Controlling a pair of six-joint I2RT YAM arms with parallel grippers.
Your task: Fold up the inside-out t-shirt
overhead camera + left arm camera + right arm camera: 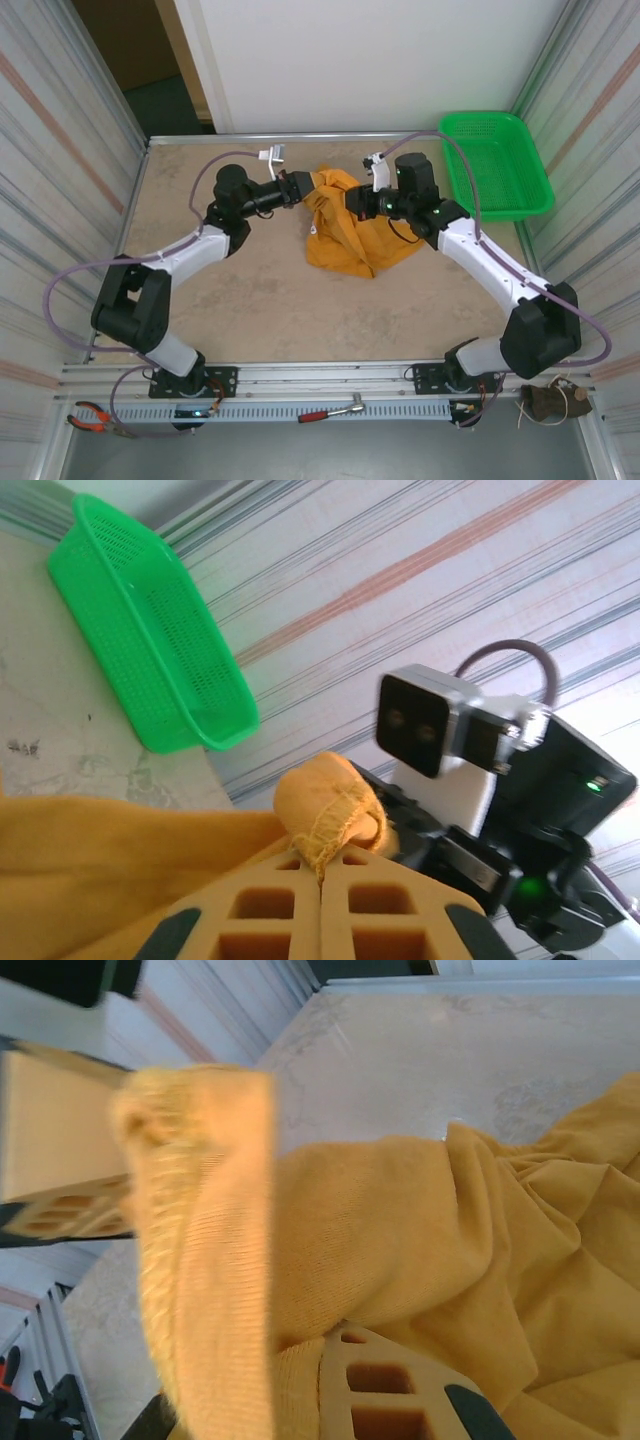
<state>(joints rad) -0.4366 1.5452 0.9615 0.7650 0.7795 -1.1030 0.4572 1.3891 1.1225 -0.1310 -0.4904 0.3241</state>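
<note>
The left gripper (321,865) had its two tan pads pressed flat together, pinching a bunched, stitched edge of the orange-yellow t-shirt (322,810) right at its tips. The right gripper (270,1390), facing it from just beside, was likewise closed on the shirt, with a thick ribbed band of fabric draped over and between its pads. The two grips sat close to each other on one raised edge of the garment, probably so the arms could draw apart and spread the crumpled cloth before any fold; this is a judgement from the pose. Below and a little nearer the bases than both grippers, the rest of the shirt hung down and lay in a loose, wrinkled heap on the table (270,300), not yet flat and not yet folded. Beyond the right gripper, off to its outer side at the far right corner, stood a green basket (497,165), well apart from the shirt and likely waiting for the finished fold. Farthest from both grippers, on the rail by the bases, lay pliers (92,418) and a red-handled tool (330,410). Counted: two arms, two closed grippers, one shirt, one basket, two hand tools.
</note>
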